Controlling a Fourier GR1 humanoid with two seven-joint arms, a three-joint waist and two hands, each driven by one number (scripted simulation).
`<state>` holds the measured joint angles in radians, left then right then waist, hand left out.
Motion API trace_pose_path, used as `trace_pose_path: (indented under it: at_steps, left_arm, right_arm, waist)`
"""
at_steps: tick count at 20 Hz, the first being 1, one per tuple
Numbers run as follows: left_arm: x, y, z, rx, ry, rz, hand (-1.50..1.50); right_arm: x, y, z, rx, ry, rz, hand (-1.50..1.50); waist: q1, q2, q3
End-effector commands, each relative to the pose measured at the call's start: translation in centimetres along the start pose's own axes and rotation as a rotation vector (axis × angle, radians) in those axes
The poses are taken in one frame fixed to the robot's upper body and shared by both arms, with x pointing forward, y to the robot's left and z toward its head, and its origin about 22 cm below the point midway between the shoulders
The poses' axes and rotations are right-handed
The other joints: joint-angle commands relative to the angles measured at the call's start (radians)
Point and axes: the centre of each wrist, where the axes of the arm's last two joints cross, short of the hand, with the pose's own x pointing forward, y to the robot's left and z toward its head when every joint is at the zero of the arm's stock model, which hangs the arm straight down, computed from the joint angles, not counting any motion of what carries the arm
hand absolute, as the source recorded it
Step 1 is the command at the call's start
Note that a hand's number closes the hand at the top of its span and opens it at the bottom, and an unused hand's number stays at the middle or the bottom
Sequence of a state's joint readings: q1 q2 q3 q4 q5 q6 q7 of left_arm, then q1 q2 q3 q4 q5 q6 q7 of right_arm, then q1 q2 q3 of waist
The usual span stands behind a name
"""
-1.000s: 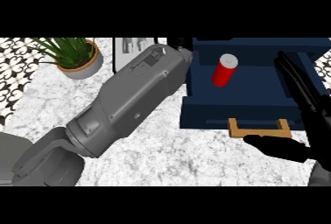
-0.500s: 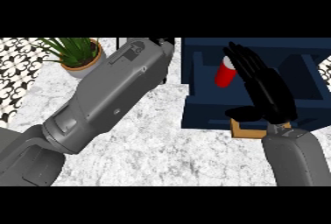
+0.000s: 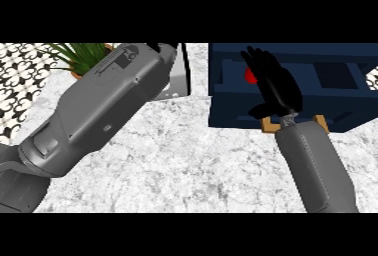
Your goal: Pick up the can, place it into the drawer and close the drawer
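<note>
the can (image 3: pixel 251 76) lies inside the open navy drawer (image 3: pixel 229 107), showing only as a sliver of red behind the right hand (image 3: pixel 275 85); that hand stretches over the drawer with its fingers straight and extended, thumb out to the side, curled round nothing; whether its fingertips touch the can i cannot tell, since the hand hides most of it.

judged as an object, the can is probably light, rigid and smooth-walled, so it would tend to slip or roll if nudged from one side (a cylinder on its side rolls easily); the best hold would be across the middle of its body, thumb opposite the fingers, not at the ends.

with the can already in the drawer, what remains looks like the closing; the tan handle (image 3: pixel 319 121) at the drawer's front edge, partly hidden by the right wrist, seems the natural place to push.

the left forearm (image 3: pixel 103 110) crosses the marble counter (image 3: pixel 184 165) past a potted plant (image 3: pixel 77 55); its hand is out of sight.
</note>
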<state>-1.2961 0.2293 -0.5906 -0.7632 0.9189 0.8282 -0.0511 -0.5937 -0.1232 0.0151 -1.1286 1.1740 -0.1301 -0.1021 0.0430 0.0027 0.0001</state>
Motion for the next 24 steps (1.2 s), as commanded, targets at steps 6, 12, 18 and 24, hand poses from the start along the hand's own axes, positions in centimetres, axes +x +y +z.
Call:
trace_pose_path:
  at_steps: [6, 12, 18, 24]
  left_arm:
    - [1.5, 3.5, 0.0, 0.010, -0.002, -0.010, -1.50]
    - [-0.5, 4.5, 0.8, 0.009, -0.001, -0.009, -1.50]
    - [1.5, 5.0, 0.9, 0.009, 0.009, -0.001, -1.50]
    - [1.7, 5.9, 1.5, -0.004, -0.029, -0.011, -1.50]
  right_arm:
    - [-1.7, 3.8, -2.2, -0.052, 0.045, 0.098, -1.50]
    - [-3.6, 4.2, -2.5, -0.105, 0.075, 0.114, -1.50]
    - [-3.7, 2.0, -5.4, -0.148, 0.082, 0.138, -1.50]
    - [-3.1, 1.7, -6.6, -0.199, 0.096, 0.180, -1.50]
  waist:
    - [0.014, 0.007, 0.002]
    - [0.012, 0.011, 0.002]
    - [0.024, 0.015, 0.002]
    - [0.044, 0.022, 0.002]
